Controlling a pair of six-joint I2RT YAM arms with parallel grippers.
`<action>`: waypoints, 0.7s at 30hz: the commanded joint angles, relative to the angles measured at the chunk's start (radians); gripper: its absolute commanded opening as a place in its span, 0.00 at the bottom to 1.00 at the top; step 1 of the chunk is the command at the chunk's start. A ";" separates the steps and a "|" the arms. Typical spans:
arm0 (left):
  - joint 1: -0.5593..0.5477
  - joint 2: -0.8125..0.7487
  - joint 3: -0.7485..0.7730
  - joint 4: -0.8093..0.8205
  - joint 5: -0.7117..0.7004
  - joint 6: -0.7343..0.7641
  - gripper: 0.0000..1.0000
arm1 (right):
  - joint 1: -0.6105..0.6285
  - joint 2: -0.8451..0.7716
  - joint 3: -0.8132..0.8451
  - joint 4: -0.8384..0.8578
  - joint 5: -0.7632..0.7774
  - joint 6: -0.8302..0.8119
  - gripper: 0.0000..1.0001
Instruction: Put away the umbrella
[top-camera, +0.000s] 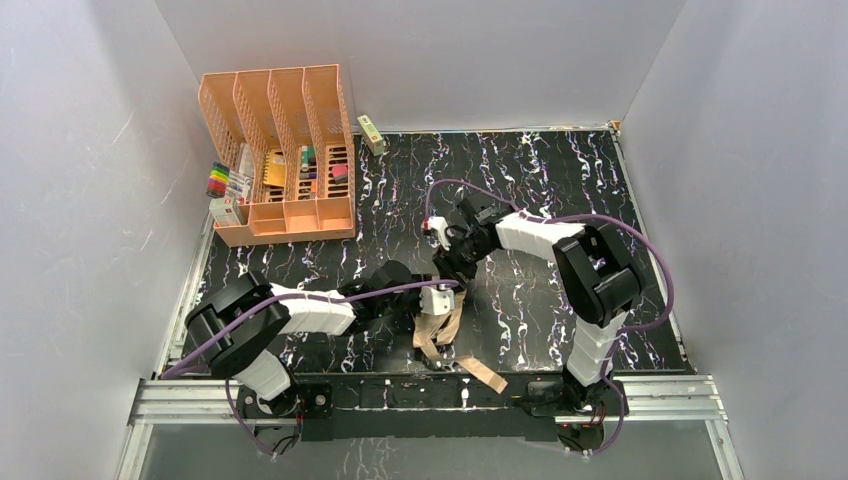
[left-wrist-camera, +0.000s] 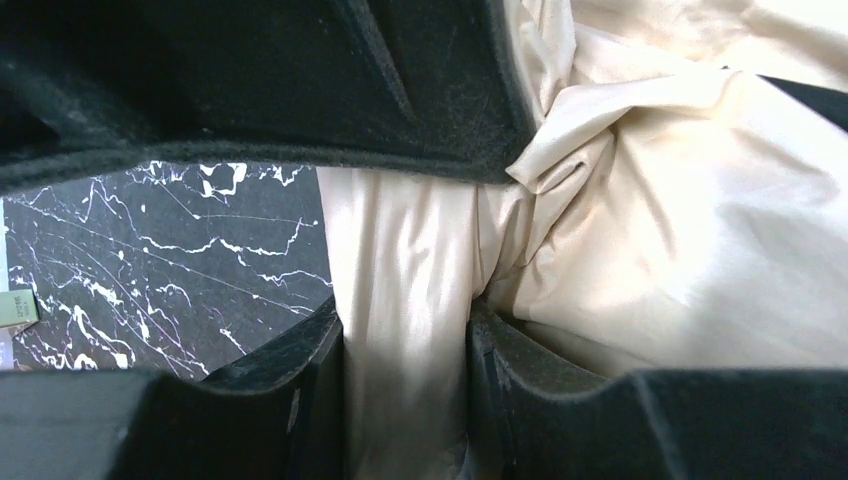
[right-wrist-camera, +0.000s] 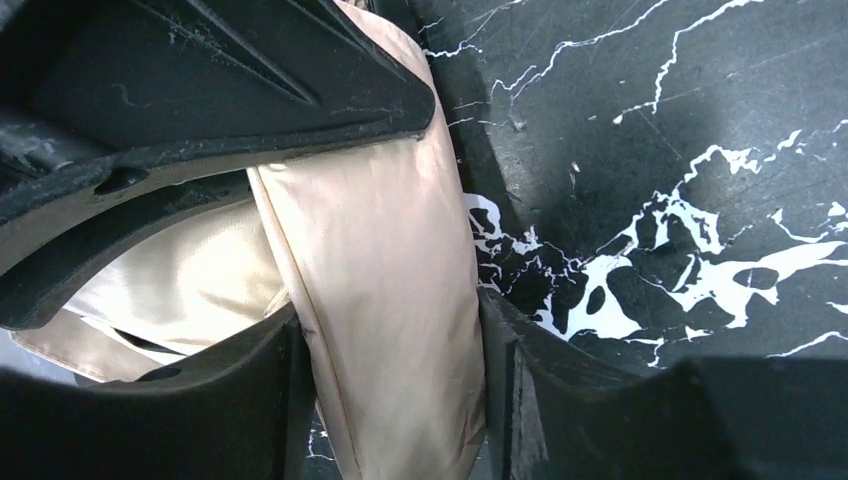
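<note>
The umbrella (top-camera: 436, 335) is a crumpled bundle of pale peach-tan fabric at the near middle of the black marbled table (top-camera: 560, 190). Its strap (top-camera: 486, 376) trails toward the front edge. My left gripper (top-camera: 432, 300) comes in from the left and is shut on a fold of the umbrella (left-wrist-camera: 405, 300); the left wrist view shows my left gripper (left-wrist-camera: 405, 345) with fabric filling the gap. My right gripper (top-camera: 455, 268) reaches down from the far side. In the right wrist view a flat band of the umbrella (right-wrist-camera: 385, 290) runs between the jaws of my right gripper (right-wrist-camera: 395, 345), touching both.
A peach-orange slotted desk organizer (top-camera: 285, 150) stands at the back left with pens and small items in it. A pack of markers (top-camera: 222, 180) lies to its left. A small green box (top-camera: 371, 135) leans at the back wall. White walls enclose the table.
</note>
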 joint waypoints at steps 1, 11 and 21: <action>-0.014 -0.034 -0.036 -0.091 0.031 -0.058 0.00 | 0.042 0.008 0.017 -0.036 0.172 -0.035 0.50; -0.014 -0.219 -0.035 -0.093 0.014 -0.217 0.43 | 0.127 -0.035 -0.056 0.080 0.394 -0.004 0.11; -0.014 -0.635 -0.096 -0.284 -0.002 -0.422 0.53 | 0.224 -0.158 -0.239 0.336 0.596 0.010 0.11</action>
